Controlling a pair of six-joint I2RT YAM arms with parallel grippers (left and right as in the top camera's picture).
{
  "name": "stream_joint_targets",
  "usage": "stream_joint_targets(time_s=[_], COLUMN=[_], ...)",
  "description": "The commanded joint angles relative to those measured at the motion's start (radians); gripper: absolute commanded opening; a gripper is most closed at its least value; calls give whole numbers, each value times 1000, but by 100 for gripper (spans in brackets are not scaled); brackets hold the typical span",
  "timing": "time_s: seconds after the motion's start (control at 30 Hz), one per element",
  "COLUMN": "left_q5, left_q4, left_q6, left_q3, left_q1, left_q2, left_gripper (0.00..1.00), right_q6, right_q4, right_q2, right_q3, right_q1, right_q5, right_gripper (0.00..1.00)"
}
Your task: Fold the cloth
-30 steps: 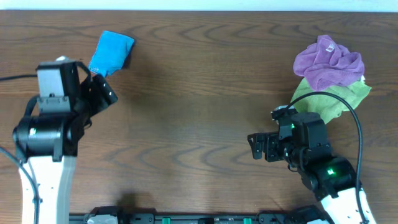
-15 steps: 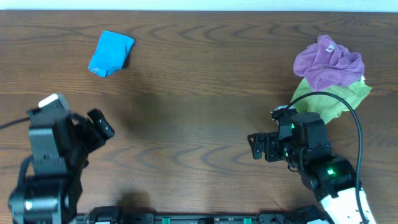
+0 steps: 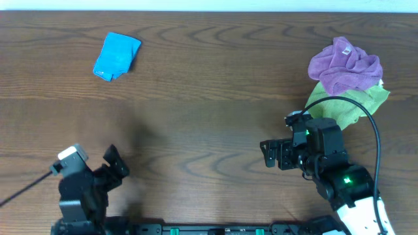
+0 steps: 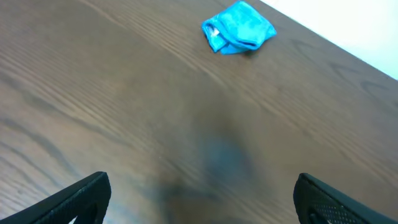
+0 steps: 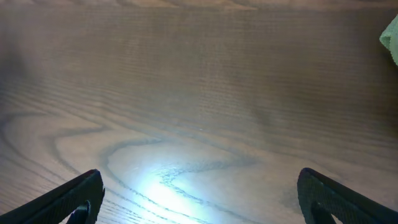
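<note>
The sky-blue cloth (image 3: 117, 56) lies folded into a small bundle at the far left of the table, apart from both arms. It also shows in the left wrist view (image 4: 239, 27), far ahead of the fingers. My left gripper (image 3: 116, 168) is open and empty near the front left edge; its fingertips (image 4: 199, 199) stand wide apart over bare wood. My right gripper (image 3: 266, 154) is open and empty at the front right, fingertips (image 5: 199, 199) wide apart over bare wood.
A purple cloth (image 3: 345, 64) lies crumpled on a light green cloth (image 3: 349, 104) at the far right. A corner of the green cloth (image 5: 392, 38) shows in the right wrist view. The brown wooden table (image 3: 209, 111) spans the view.
My left arm has let go of the blue cloth and pulled back from it toward the front left edge. The cloth stays put. The right arm has not moved.
</note>
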Motion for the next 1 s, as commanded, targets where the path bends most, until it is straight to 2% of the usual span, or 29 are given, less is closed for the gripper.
stream_joint_targets(time_s=[0.0, 0.23, 0.7, 0.97], left_q5=[-17, 90, 110, 106], left_q4=[5, 3, -30, -39], left_q6=[15, 198, 311, 337], left_q3=[-61, -140, -246, -278], left_q1=[1, 1, -24, -27], left_q2=[-81, -188, -248, -248], left_gripper=[95, 95, 95, 95], right_q6=[11, 11, 11, 11], right_q4=[-1, -1, -1, -1], right_q2=[-3, -3, -3, -3], right_q3=[0, 0, 0, 0], right_q1=[-6, -6, -6, -6], right_q5=[-5, -4, -4, -4], right_gripper=[99, 99, 99, 99])
